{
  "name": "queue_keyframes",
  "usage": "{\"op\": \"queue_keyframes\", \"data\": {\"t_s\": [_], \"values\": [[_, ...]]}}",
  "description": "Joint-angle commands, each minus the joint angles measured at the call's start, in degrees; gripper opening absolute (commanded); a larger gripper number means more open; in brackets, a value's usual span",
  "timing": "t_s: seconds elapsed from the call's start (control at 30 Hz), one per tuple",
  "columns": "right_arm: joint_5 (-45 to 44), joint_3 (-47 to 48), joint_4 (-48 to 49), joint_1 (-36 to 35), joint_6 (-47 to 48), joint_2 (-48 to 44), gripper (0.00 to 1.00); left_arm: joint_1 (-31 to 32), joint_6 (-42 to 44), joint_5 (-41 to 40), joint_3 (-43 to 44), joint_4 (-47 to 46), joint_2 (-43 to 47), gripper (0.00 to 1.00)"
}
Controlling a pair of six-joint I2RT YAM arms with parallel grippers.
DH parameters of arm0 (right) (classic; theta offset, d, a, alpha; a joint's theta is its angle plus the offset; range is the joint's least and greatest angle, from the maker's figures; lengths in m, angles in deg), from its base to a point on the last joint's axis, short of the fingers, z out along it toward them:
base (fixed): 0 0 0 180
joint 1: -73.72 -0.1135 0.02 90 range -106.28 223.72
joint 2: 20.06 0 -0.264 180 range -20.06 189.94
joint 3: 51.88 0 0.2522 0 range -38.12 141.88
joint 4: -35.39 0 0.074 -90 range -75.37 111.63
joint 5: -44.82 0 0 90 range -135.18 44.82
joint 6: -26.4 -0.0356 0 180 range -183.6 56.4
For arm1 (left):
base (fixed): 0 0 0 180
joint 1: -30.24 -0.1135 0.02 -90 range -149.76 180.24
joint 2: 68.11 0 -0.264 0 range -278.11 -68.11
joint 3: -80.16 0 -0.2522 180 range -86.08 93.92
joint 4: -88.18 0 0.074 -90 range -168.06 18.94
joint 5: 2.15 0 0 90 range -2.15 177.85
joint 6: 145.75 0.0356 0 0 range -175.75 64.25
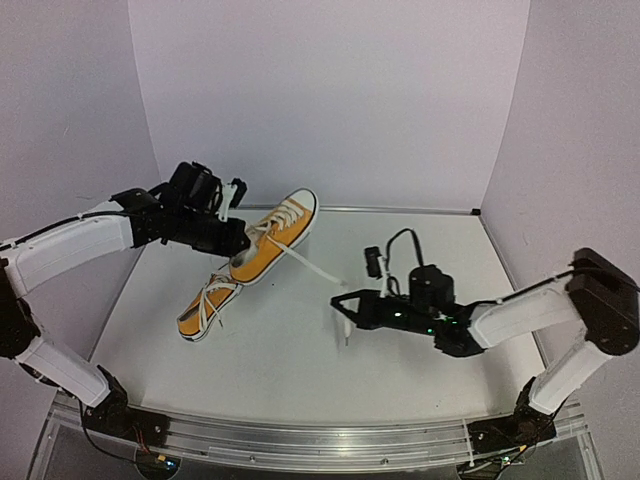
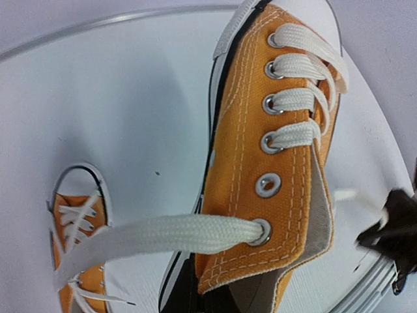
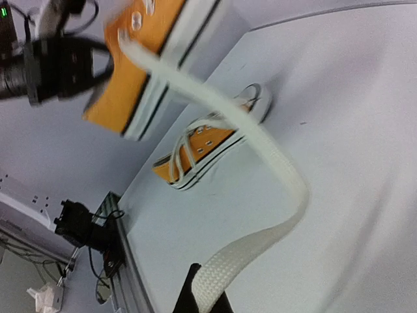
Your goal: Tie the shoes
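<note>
upper left, the left fingers [image 1: 236,238] are clenched at the heel of the rear shoe [image 1: 275,240]; what they pinch is hidden. the front shoe [image 1: 205,308] lies on the bench [image 1: 300,380], centre left. centre right, the right fingers [image 1: 345,305] grasp the rear shoe's slack lace [image 1: 310,265].

Left pincer [image 1: 238,238], right pincer [image 1: 340,302], both closed

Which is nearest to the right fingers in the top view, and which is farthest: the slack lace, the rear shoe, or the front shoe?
1. Slack lace: pinched in the right fingers.
2. Rear shoe: up-left of them, tilted.
3. Front shoe: farthest, at left.
</note>
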State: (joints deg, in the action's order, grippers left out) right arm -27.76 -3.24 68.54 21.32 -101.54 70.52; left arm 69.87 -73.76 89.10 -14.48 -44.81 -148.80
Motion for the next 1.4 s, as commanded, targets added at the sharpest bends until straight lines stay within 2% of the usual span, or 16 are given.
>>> {"op": "queue_keyframes", "data": {"t_s": [0.0,0.07,0.23,0.4,0.53,0.73,0.9,0.93,1.03,1.17,1.27,1.37], "values": [[-7.3,-7.4,-12.0,2.8,-0.2,-17.1,0.0,4.4,-8.6,7.3,-7.2,-17.3,-0.9,0.0],[-8.9,-7.4,-18.2,2.9,1.3,-23.2,0.0,8.4,-12.4,4.6,-9.0,-21.7,-2.9,0.0],[-13.8,-5.9,-31.3,3.9,3.9,-30.5,0.0,16.5,-23.6,-4.0,-7.5,-22.5,-10.5,0.0],[-13.9,-5.1,-34.8,4.9,4.8,-31.8,0.0,23.3,-34.2,-12.8,-4.6,-24.2,-16.9,0.0],[-13.8,-3.7,-36.7,5.3,5.6,-31.2,0.0,26.5,-42.6,-19.8,1.0,-21.0,-23.3,0.0],[-13.8,-1.2,-39.1,5.9,7.6,-31.2,0.0,27.4,-50.6,-22.0,6.7,-21.3,-30.3,0.0],[-14.4,-0.2,-41.1,6.4,8.9,-31.9,0.0,27.5,-49.3,-20.6,8.8,-18.6,-32.1,0.01],[-14.5,-0.2,-41.4,6.6,9.0,-32.2,0.0,27.5,-49.2,-20.1,7.8,-19.3,-31.8,0.04],[-14.4,0.3,-41.7,6.9,9.4,-32.0,0.0,28.2,-48.2,-17.8,5.4,-22.4,-30.5,0.23],[-13.6,1.9,-41.9,7.3,10.4,-29.6,0.0,29.5,-41.6,-17.3,5.2,-23.0,-28.4,0.34],[-13.4,3.4,-42.5,7.5,11.0,-28.3,0.0,29.0,-33.4,-20.5,5.2,-19.0,-23.6,0.42],[-13.1,5.2,-43.3,8.0,11.7,-27.5,0.0,24.3,-27.5,-16.5,1.8,-17.7,-17.2,0.48]]}}
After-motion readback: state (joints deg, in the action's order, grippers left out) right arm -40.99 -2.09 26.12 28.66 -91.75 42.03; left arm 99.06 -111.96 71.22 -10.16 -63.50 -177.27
